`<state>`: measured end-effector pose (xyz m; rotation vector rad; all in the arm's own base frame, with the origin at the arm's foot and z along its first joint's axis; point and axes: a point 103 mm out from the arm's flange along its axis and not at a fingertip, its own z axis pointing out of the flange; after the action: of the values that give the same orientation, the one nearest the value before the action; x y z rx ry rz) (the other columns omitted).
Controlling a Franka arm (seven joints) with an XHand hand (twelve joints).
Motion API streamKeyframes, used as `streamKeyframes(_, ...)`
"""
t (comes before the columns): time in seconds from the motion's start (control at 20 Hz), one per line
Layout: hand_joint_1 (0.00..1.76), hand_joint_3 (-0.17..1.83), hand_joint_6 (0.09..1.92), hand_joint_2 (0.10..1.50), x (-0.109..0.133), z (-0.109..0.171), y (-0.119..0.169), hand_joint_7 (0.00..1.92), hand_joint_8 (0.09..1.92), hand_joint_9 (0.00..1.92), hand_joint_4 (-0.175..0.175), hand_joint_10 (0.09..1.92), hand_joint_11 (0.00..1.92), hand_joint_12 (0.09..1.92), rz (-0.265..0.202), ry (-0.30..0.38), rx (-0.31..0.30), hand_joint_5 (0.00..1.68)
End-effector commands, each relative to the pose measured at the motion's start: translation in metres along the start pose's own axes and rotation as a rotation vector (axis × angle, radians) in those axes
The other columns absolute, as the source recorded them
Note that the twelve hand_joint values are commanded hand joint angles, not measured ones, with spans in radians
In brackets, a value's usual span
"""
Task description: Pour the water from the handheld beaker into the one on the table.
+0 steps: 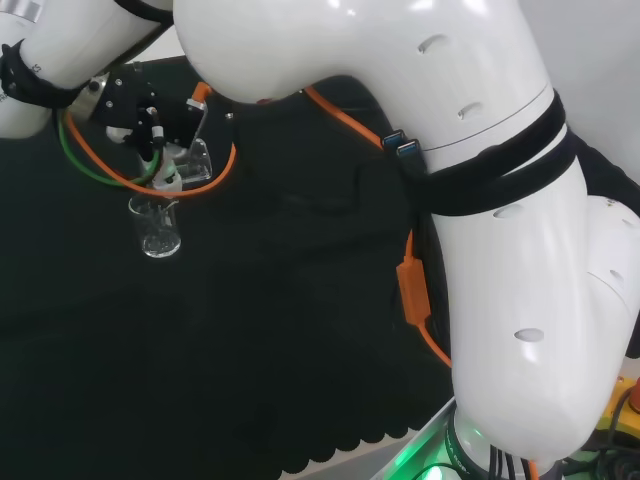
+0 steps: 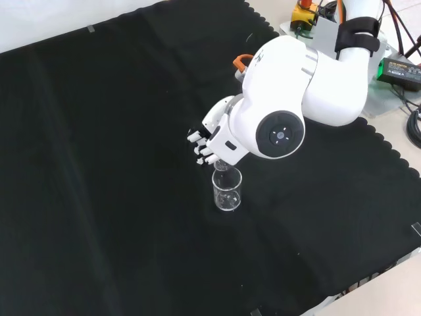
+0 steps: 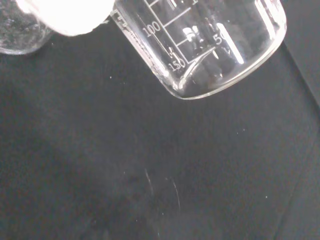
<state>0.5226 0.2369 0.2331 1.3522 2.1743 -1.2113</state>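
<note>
In the head view the black hand point(image 1: 140, 112) is curled round a clear beaker point(image 1: 190, 160), which is tilted steeply with its lip pointing down. Just below that lip a second clear beaker point(image 1: 158, 228) stands upright on the black cloth. The front view shows the hand's fingers point(image 2: 204, 149) left of the big white link, the held beaker's lip point(image 2: 222, 166) peeking out under it, directly over the standing beaker point(image 2: 227, 189). Close up in the wrist view, the held beaker point(image 3: 210, 45) shows its printed scale, and the other beaker point(image 3: 17, 32) is partly visible. I cannot make out water in either.
The arm's white links point(image 1: 480, 200) fill the right of the head view, and orange cable point(image 1: 412, 290) and green cable point(image 1: 85, 165) hang near the hand. The cloth's scalloped edge point(image 2: 395, 155) runs along the right in the front view, with a power unit point(image 2: 398, 69) beyond it.
</note>
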Motion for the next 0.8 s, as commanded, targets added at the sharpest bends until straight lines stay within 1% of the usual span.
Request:
streamKeyframes(0.05, 1.25, -0.17, 1.15, 1.19, 0.006, -0.005, 0.0, 1.13, 0.99, 1.14, -0.128, 1.11, 0.96, 0.91, -0.006, -0.011, 0.013, 0.86)
streamKeyframes(0.1, 1.25, -0.17, 1.15, 1.19, 0.003, 0.001, -0.001, 1.13, 0.99, 1.14, -0.128, 1.11, 0.96, 0.91, -0.003, -0.002, 0.007, 0.86)
streamKeyframes(0.2, 1.26, -0.17, 1.15, 1.19, 0.003, 0.003, -0.002, 1.13, 0.99, 1.14, -0.128, 1.11, 0.96, 0.91, -0.003, 0.0, 0.003, 0.86)
streamKeyframes(0.6, 1.26, -0.17, 1.15, 1.19, 0.005, -0.007, -0.003, 1.13, 0.99, 1.14, -0.128, 1.11, 0.97, 0.91, -0.007, -0.022, 0.017, 0.86)
streamKeyframes(0.75, 1.26, -0.17, 1.15, 1.19, 0.006, -0.006, -0.003, 1.13, 0.99, 1.14, -0.128, 1.11, 0.97, 0.91, -0.009, -0.027, 0.018, 0.86)
streamKeyframes(0.8, 1.26, -0.17, 1.15, 1.19, 0.005, -0.001, -0.004, 1.13, 0.99, 1.14, -0.128, 1.11, 0.97, 0.91, -0.007, -0.018, 0.013, 0.86)
